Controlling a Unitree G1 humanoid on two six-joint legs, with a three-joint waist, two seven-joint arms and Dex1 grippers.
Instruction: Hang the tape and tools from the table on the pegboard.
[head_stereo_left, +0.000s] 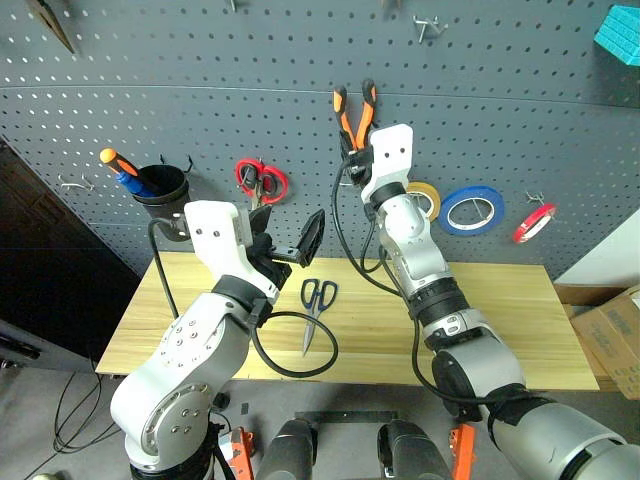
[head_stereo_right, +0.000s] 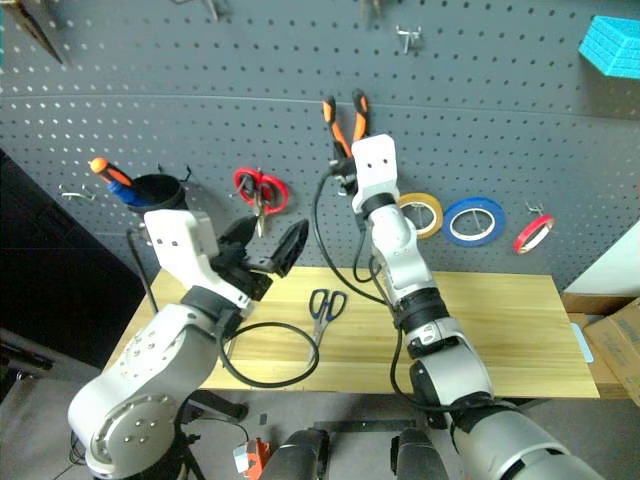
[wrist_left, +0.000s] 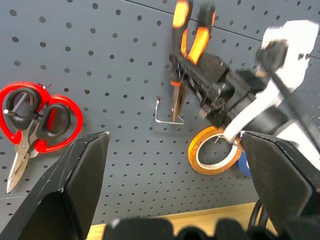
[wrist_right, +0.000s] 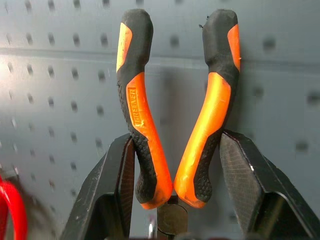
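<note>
My right gripper (wrist_right: 175, 167) is raised against the dark grey pegboard (head_stereo_left: 500, 120), shut on the pliers (wrist_right: 142, 125) low on their orange-and-black handles, which stick up past the fingers. In the left wrist view the pliers' nose (wrist_left: 177, 100) points down just beside a metal hook (wrist_left: 167, 118). Well short of the board, my left gripper (head_stereo_left: 290, 235) hangs open and empty above the table (head_stereo_left: 500, 310). The blue-handled scissors (head_stereo_left: 318, 296) lie on the table below it. The small red tape (head_stereo_left: 535, 222) hangs on the board at the right.
Red-handled scissors (head_stereo_left: 262, 181) hang on the board at the left, near a black cup (head_stereo_left: 160, 186) holding an orange-and-blue tool. A yellow roll (head_stereo_left: 425, 198) and a blue roll (head_stereo_left: 473, 210) hang right of my right arm. Cardboard boxes (head_stereo_left: 610, 335) stand beside the table.
</note>
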